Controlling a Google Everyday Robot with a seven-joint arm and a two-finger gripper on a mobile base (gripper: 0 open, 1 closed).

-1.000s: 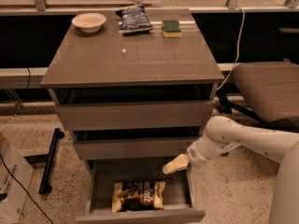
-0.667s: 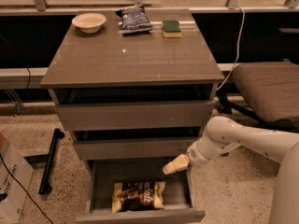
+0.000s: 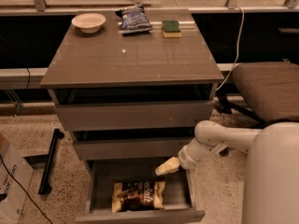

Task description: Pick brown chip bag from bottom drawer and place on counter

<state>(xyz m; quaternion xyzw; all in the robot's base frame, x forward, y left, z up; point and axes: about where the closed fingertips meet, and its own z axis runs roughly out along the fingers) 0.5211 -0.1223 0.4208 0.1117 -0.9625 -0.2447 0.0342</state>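
I count 1 brown chip bag [image 3: 138, 196] in the bottom drawer [image 3: 140, 216], gripper [image 3: 164, 168] just above-right, opening I cannot tell, 1 blue bag [image 3: 134, 20] on the tabletop [image 3: 131, 57].

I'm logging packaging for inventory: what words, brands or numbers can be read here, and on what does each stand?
Brown chip bag in the bottom drawer: white lettering, too blurred to read.
Blue chip bag on the counter: white print, too blurred to read.
Cardboard box at the left edge: dark print, too small to read.
The hand, above the open drawer's right side, bears no text.
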